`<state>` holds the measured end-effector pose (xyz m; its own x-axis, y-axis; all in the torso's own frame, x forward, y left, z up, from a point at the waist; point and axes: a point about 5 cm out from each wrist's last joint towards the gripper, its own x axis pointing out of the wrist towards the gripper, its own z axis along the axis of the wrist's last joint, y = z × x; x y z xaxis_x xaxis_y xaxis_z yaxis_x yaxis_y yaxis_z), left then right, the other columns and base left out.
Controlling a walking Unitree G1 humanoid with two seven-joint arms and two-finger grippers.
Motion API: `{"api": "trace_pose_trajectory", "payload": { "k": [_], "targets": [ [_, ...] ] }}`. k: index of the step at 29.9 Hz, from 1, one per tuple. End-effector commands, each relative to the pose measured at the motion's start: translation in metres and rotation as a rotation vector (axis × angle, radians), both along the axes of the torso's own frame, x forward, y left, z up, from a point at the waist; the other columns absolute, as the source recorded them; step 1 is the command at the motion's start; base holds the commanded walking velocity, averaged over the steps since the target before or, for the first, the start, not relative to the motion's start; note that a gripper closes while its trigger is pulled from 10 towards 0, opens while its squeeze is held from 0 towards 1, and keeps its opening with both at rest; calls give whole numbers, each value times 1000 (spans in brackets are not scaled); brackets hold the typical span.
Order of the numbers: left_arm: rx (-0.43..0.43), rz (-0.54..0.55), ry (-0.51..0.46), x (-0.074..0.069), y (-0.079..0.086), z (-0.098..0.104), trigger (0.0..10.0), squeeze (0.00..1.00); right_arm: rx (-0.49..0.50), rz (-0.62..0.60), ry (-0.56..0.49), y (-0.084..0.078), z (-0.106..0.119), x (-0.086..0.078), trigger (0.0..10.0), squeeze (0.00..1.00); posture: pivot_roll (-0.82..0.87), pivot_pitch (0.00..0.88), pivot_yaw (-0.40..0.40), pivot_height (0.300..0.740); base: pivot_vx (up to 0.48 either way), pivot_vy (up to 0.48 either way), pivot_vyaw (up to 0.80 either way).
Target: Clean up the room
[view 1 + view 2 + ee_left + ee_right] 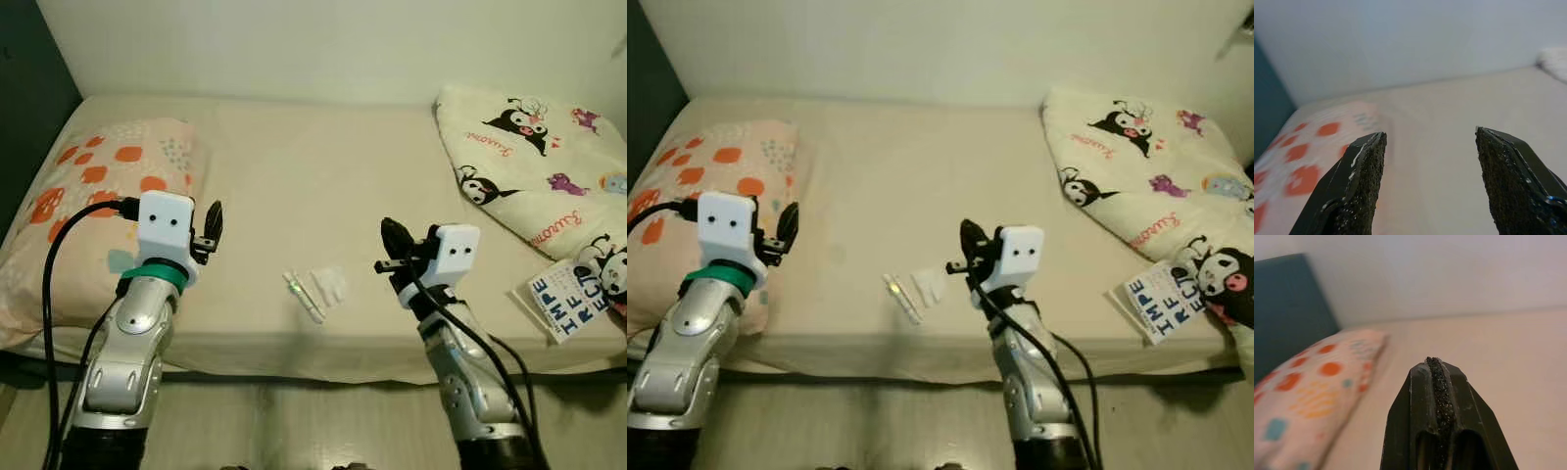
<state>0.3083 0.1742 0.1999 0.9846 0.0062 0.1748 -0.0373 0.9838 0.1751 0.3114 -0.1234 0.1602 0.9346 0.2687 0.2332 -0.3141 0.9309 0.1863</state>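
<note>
On the beige bed (294, 176), near its front edge, lie a small white and green tube (303, 296) and a crumpled white wrapper (329, 284). My left gripper (214, 223) hovers open over the bed, left of these, beside the pillow; its black fingers (1354, 181) stand well apart. My right gripper (393, 238) hovers shut to the right of the wrapper, with its pads (1437, 387) pressed together on nothing. A book (571, 297) with blue letters lies at the bed's front right corner.
A pillow (93, 196) with orange prints lies at the left end of the bed. A folded cartoon-print blanket (534, 157) covers the right end. A white wall runs behind the bed, a dark headboard (24, 88) stands left, and pale floor (313, 421) lies below.
</note>
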Motion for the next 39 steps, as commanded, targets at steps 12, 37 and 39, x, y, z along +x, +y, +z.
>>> {"api": "trace_pose_trajectory", "payload": {
  "k": [12, 37, 39],
  "targets": [
    [-27, -129, 134, 3, -6, -23, 10000, 0, -31, -12, 28, -1, -10, 0, 10000, 0, 86, 100, 5, 735, 0, 0, 0],
    [209, -322, 257, -13, -15, -73, 10000, 0, -87, -107, 99, -3, -25, 15, 10000, 0, 76, 155, 35, 650, 0, 0, 0],
    [193, -321, 238, -11, -15, -70, 10000, 0, -88, -107, 96, -3, -24, 16, 10000, 0, 72, 159, 33, 640, 0, 0, 0]
  ]
}}
